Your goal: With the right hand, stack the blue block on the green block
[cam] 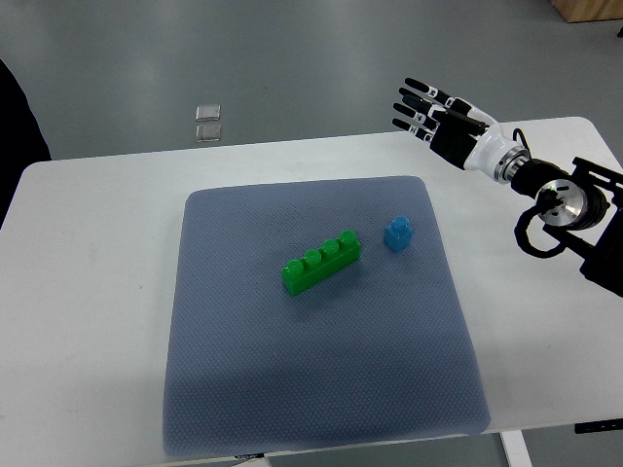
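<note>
One camera looks steeply down from the robot's side onto the table (88,292).

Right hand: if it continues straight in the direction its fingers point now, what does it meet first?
Nothing, it seems. The right hand points up-left, past the table's far edge toward bare floor; height is unclear.

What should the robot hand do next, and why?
Probably move the right hand down toward the blue block. The hand is open and holds nothing, hovering past the mat's far right corner, and the blue block sits apart from the green block.
</note>
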Robot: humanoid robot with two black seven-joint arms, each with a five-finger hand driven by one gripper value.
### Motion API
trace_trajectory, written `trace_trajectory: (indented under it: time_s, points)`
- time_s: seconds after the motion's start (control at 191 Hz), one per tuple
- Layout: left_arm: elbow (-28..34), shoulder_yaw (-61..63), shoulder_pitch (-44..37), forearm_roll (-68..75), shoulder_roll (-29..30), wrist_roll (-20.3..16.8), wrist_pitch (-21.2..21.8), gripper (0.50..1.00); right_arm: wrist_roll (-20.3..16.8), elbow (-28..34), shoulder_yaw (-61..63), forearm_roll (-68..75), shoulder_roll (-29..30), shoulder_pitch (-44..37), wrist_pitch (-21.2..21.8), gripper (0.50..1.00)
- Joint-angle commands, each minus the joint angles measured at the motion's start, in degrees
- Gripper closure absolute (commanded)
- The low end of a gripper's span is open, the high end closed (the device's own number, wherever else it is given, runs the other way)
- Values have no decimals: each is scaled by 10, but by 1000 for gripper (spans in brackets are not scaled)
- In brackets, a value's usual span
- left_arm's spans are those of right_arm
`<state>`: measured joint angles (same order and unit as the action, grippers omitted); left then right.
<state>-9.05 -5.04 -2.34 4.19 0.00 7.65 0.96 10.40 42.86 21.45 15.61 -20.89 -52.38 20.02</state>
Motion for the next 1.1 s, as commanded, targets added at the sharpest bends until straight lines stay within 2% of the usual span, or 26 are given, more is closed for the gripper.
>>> trace_trajectory:
  time_s: [0.0, 0.178, 0.304, 0.356, 0.361, 0.382, 0.477, 0.482, 0.529, 0.718, 0.733, 0.98, 1.095]
  points:
    - [-1, 0, 1, -1, 0, 0, 1, 500, 5, -1, 1, -23, 1, -1, -2, 574]
    - [-2, -1, 1, -1, 0, 0, 1, 500, 6, -1, 1, -41, -3, -4, 3, 574]
    - [1, 0, 1, -1, 0, 0, 1, 500, 6, -2, 0, -93, -9, -9, 36, 574]
    - [1, 0, 1, -1, 0, 0, 1, 500, 6, -2, 0, -93, -9, -9, 36, 574]
    - [0, 0, 1, -1, 0, 0, 1, 500, 7, -3, 1, -125, -11, -14, 48, 574]
    - [0, 0, 1, -1, 0, 0, 1, 500, 9, -3, 1, -135, -12, -15, 51, 574]
    - [-1, 0, 1, -1, 0, 0, 1, 500, 15, -3, 2, -151, -13, -17, 53, 574]
    - [-1, -1, 1, -1, 0, 0, 1, 500, 28, -3, 1, -170, -17, -21, 54, 574]
    - [-1, -1, 1, -1, 0, 0, 1, 500, 35, -3, 0, -193, -18, -25, 55, 574]
    - [-1, 0, 1, -1, 0, 0, 1, 500, 38, -1, 1, -288, -29, -37, 55, 574]
    - [0, 0, 1, -1, 0, 0, 1, 500, 40, -1, 0, -335, -37, -44, 56, 576]
    - [-1, -1, 1, -1, 0, 0, 1, 500, 68, 6, 1, -560, -59, -65, 57, 576]
    - [0, 0, 1, -1, 0, 0, 1, 500, 93, 23, 0, -672, -67, -65, 53, 576]
